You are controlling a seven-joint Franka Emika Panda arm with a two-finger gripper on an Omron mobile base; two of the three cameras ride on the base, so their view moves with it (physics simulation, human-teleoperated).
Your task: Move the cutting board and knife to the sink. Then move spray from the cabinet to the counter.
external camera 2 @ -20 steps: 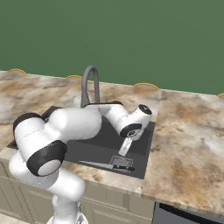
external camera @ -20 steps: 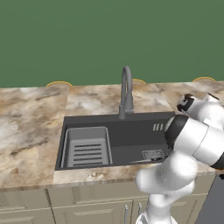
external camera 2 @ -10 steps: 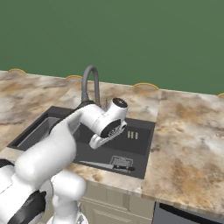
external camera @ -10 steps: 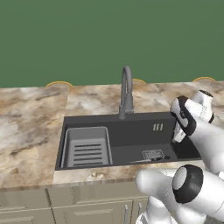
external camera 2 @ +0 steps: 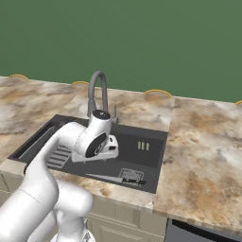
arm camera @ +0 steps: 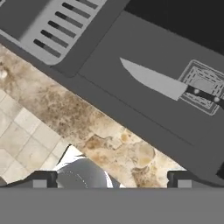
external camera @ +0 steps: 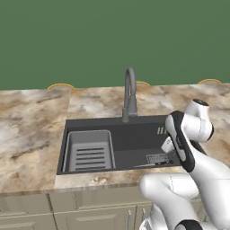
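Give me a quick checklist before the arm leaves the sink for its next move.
1. Knife in the sink: ok, it lies flat on the basin floor, handle over the drain.
2. Knife released: ok, the gripper is open, its fingers apart with nothing between them.
3. Gripper clear of the knife: ok, it sits above the front rim, apart from the blade.
4. Cutting board in the sink: not ok, no board lies in the basin.
5. Faucet out of the arm's way: cannot tell, it stands close behind the wrist.
6. Basket undisturbed: ok, seated at the basin's left end.
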